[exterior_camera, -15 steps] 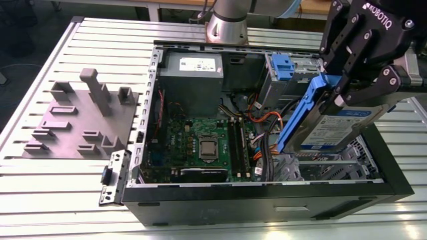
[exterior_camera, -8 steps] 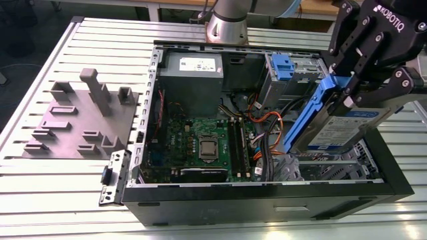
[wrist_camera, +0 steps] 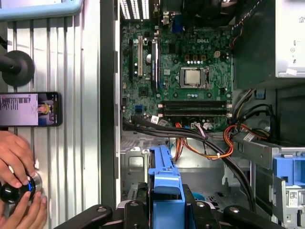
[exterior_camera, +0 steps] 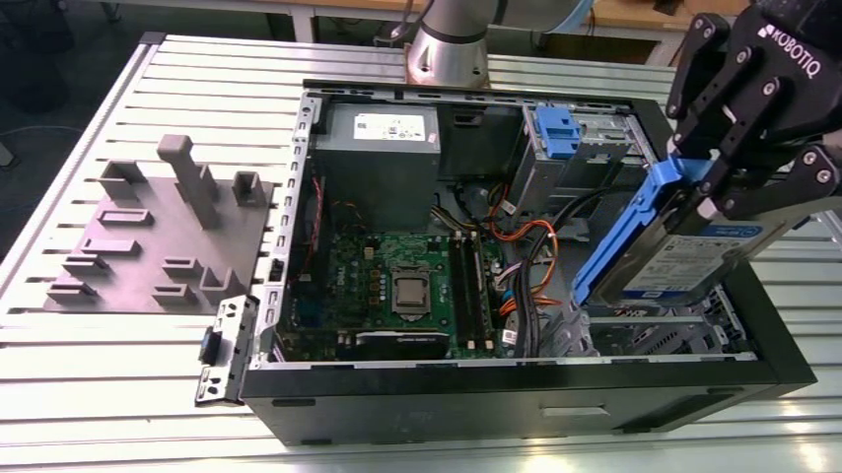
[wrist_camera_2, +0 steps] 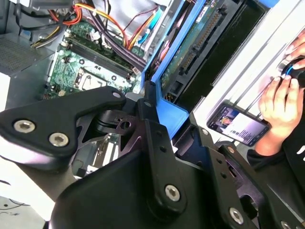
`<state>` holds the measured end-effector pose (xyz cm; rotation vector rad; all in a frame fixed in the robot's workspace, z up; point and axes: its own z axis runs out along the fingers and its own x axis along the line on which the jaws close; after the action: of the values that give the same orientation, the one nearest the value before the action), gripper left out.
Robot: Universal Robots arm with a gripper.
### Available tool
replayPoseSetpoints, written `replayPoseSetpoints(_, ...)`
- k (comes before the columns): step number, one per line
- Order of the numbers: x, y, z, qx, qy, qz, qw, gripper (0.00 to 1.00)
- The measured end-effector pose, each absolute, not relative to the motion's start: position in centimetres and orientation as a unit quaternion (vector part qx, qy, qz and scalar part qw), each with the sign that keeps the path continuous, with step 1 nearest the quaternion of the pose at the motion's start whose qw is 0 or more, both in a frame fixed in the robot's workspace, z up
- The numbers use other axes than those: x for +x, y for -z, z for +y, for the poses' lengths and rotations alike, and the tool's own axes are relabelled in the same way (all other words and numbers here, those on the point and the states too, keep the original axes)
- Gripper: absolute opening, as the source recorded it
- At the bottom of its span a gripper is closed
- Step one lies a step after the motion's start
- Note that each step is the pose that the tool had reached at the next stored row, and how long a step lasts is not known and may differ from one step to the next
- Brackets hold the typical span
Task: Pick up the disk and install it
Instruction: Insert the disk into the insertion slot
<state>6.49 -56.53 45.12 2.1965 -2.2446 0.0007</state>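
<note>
The disk, a silver drive with a white-and-blue label in a blue plastic carrier, hangs tilted over the open computer case, above the corner nearest the exterior view's right. My black gripper is shut on the carrier's upper end. In the second wrist view the fingers clamp the blue carrier, and the disk's green circuit board faces the camera. The first wrist view shows the carrier's edge between the fingers, above the case floor beside the cables.
Inside the case are a motherboard, a grey power-supply box, orange cables and a bay with a blue tab. A grey fixture plate lies beside the case. A person's hands and a phone rest on the slatted table.
</note>
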Motion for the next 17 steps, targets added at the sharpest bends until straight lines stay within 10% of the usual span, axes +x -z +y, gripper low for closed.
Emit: replayPoseSetpoints(17, 7.6, -44.0, -56.6, 0.699, 0.001, -0.715, 0.000, 0.36)
